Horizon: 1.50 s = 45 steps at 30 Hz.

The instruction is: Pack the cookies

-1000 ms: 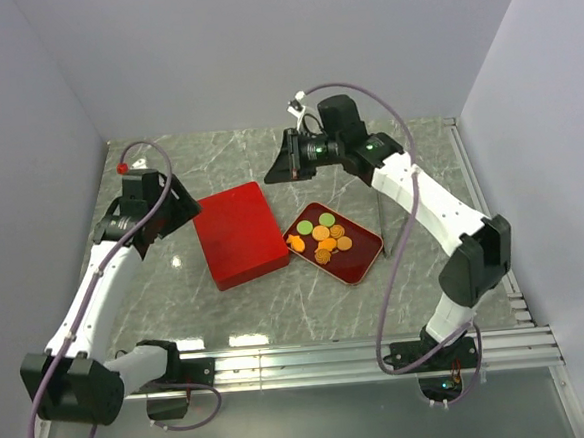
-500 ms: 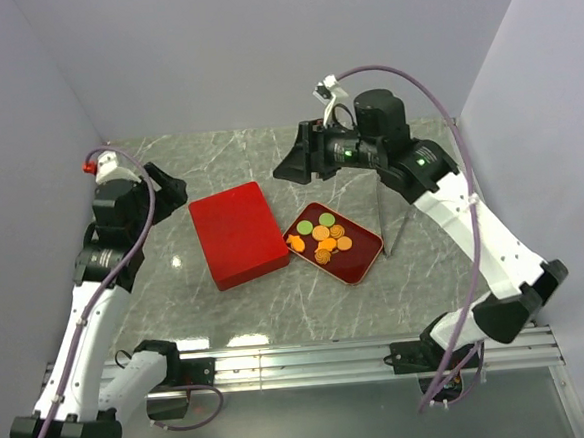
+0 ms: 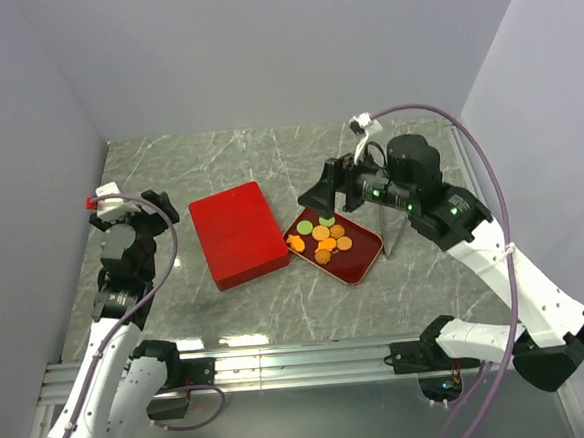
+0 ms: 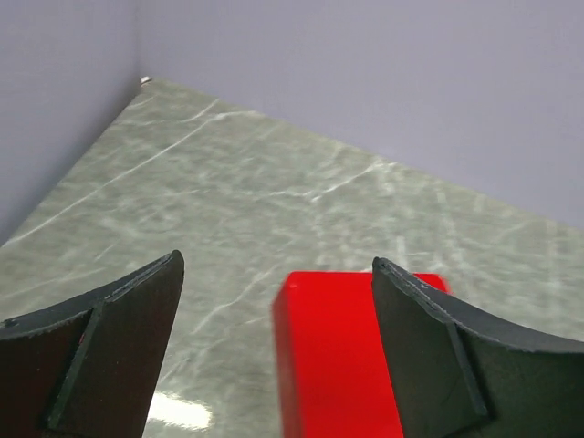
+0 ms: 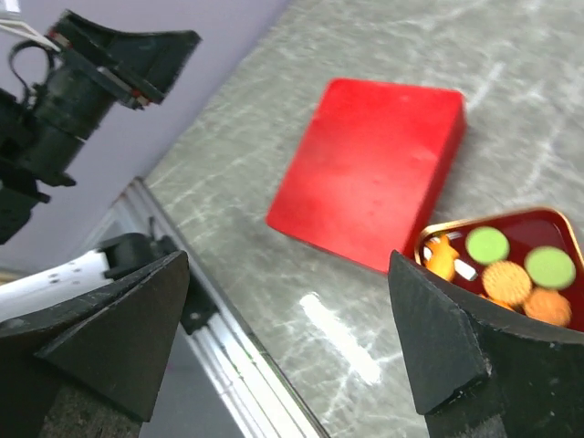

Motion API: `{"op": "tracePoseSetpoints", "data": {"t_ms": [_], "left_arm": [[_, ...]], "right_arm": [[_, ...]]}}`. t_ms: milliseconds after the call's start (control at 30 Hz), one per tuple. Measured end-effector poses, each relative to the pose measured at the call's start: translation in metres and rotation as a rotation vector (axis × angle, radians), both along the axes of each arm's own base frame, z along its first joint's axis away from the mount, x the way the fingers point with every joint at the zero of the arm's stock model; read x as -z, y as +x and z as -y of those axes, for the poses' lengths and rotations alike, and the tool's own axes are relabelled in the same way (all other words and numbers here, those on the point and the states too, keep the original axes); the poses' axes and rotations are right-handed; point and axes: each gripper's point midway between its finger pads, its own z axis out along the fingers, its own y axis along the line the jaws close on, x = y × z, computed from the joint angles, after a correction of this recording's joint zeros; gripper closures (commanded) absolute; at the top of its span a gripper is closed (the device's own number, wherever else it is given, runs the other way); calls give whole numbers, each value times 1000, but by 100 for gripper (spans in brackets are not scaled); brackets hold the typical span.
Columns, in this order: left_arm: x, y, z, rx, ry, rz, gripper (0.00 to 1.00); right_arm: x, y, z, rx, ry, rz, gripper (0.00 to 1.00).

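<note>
Right gripper (image 5: 290, 274) hangs with its jaws wide apart and nothing between them, up over the right-centre of the overhead frame, looking down at the work. Left gripper (image 4: 276, 274) is spread and empty too, raised at mid-left. Below the right one are the cookies (image 3: 323, 239), lying in a shallow dark-red tray (image 3: 363, 260) just right of centre. They're flat little discs, mostly orange with a couple of green, plus one orange fish shape at the tray's left end, several touching. I'd call them light and stiff but brittle, thin enough that a flat pinch from above would skid, so the hold is across the rim of an outer disc, squeezed gently. Hard against the tray's left corner sits a closed red box (image 3: 238, 233), the rest of the marbled desk (image 3: 268, 161) running out behind it.
</note>
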Motion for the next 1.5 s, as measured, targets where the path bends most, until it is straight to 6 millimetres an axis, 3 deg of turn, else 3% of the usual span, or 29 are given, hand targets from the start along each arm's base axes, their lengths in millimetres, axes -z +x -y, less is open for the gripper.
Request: {"op": "tracePoseSetpoints", "data": {"t_ms": [167,333,467,800,1067,1300,1500], "left_arm": [[52,12,-17,-113,34,-111,4],[128,14,-24,-146,75,-259,3],[159,14,-25,-128,76,-273,3],[188,44,-30,-75,93,-250,3],[186,75,-21,-10,132,-205,3],[175,76,-16,24,147,-123,0],[177,71,-13,44,154,-98,1]], "right_arm": [[32,5,24,125,-53,19,3],[66,3,48,191,-119,92,2],[98,-4,62,181,-186,145,0],[148,0,84,256,-273,142,0],[174,19,124,434,-287,117,0],[190,41,152,547,-378,180,0],[228,62,194,721,-445,174,0]]}}
